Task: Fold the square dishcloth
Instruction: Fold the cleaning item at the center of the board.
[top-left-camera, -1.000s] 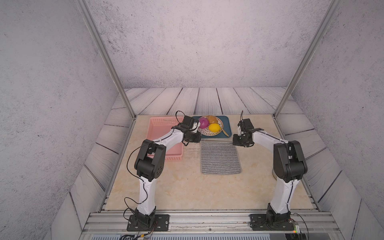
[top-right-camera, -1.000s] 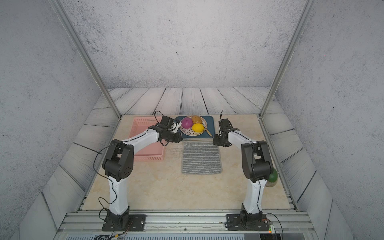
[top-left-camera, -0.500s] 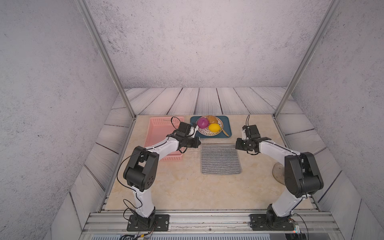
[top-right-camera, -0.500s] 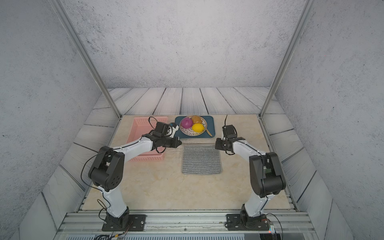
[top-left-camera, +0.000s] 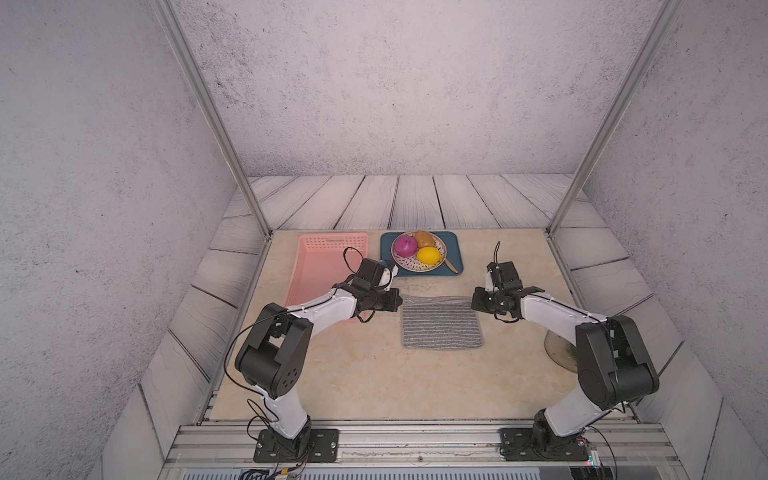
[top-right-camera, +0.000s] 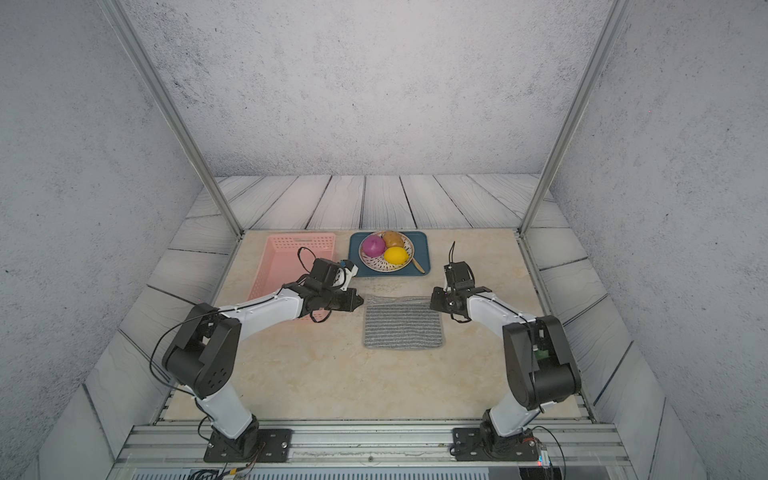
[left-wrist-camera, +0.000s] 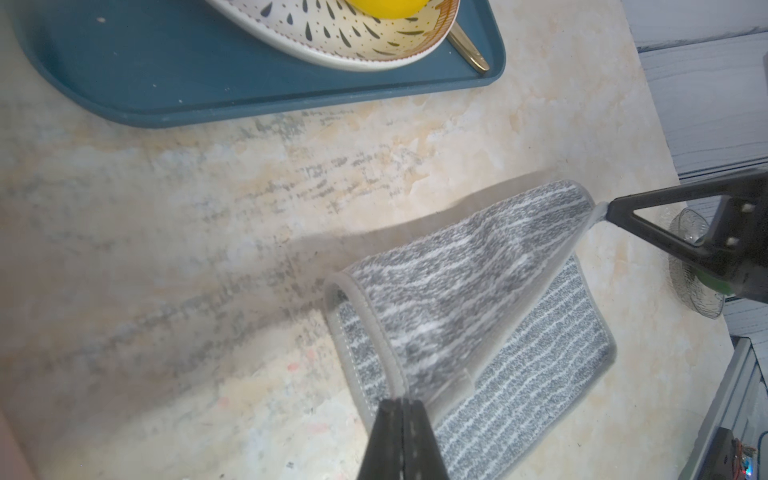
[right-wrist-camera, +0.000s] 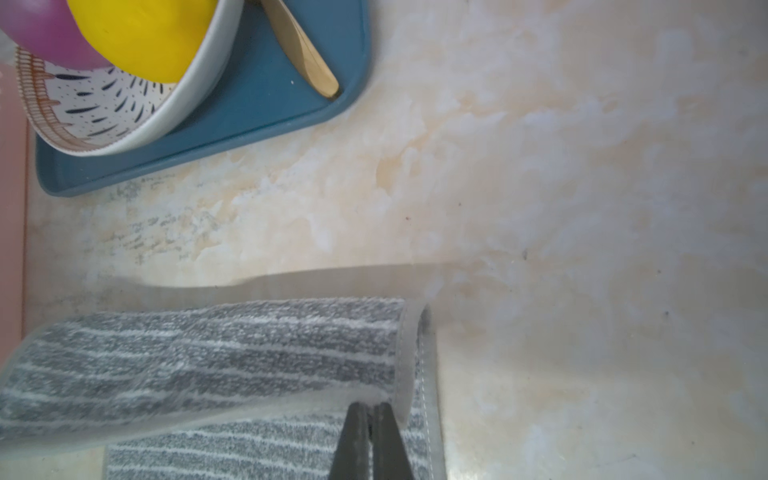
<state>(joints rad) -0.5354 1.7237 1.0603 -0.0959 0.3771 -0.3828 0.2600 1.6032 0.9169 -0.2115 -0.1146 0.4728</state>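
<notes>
The square dishcloth (top-left-camera: 441, 328) (top-right-camera: 402, 324), grey with thin whitish stripes, lies on the marble table in both top views. Its far edge is lifted and curled back over the rest. My left gripper (top-left-camera: 397, 301) (left-wrist-camera: 401, 401) is shut on the far left corner. The right gripper (top-left-camera: 476, 301) (right-wrist-camera: 371, 405) is shut on the far right corner. In the left wrist view the raised flap (left-wrist-camera: 457, 282) stretches across to the right gripper (left-wrist-camera: 607, 210). The right wrist view shows the same flap (right-wrist-camera: 208, 353) above the flat lower layer.
A blue tray (top-left-camera: 453, 257) with a spotted bowl (top-left-camera: 417, 266) of fruit and a gold utensil (top-left-camera: 451, 266) stands just behind the cloth. A pink basket (top-left-camera: 328, 262) stands at the back left. A clear glass object (top-left-camera: 559, 349) stands behind the right arm.
Both grippers have come toward the front of the table, staying shut. The dishcloth's far edge has risen off the table with them and now curls over the cloth.
</notes>
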